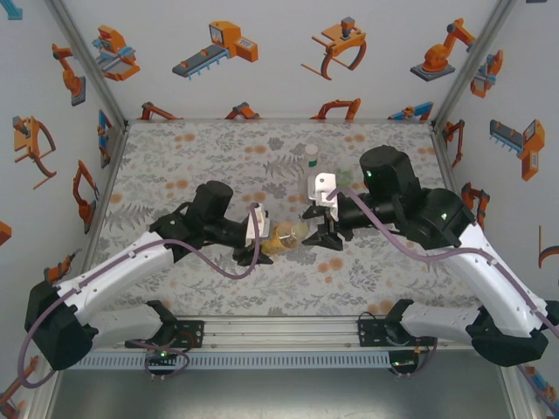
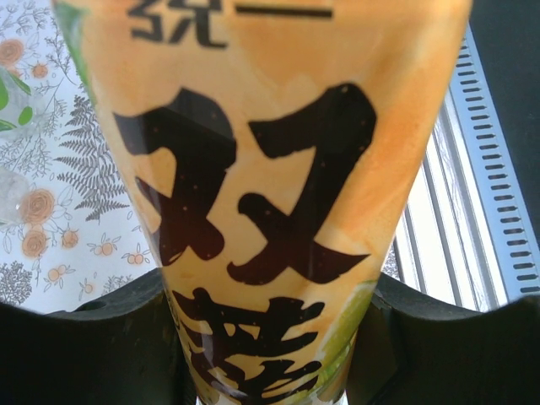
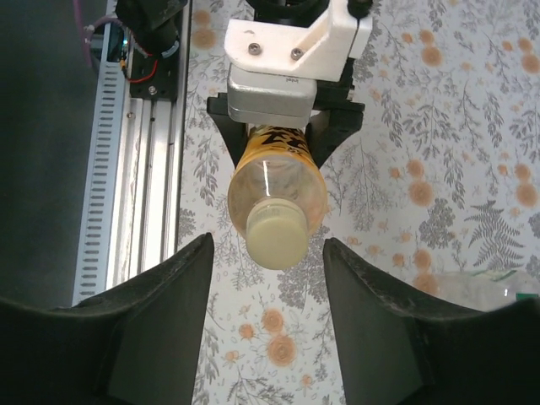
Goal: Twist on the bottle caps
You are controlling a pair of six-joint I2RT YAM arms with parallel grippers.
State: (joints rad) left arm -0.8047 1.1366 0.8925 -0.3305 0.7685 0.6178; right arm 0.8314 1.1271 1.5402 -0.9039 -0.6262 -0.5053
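Clamping the orange-labelled bottle (image 3: 277, 179) is the left end effector (image 3: 287, 143); right end effector (image 3: 266, 251) apart around its round cap (image 3: 274, 238).

Pose, left arm (image 1: 131, 262): stretched well above the table toward the bottle (image 1: 293, 234) from its left, wrist level. The left gripper (image 1: 265, 244) is clamped on the bottle's body, fingers (image 2: 93, 337) pressed to both sides of the label.

The right arm (image 1: 454, 253) is bent in from the bottle's right. The right gripper (image 3: 267, 287) faces the bottle's neck end, jaws parted, a gap on each side.
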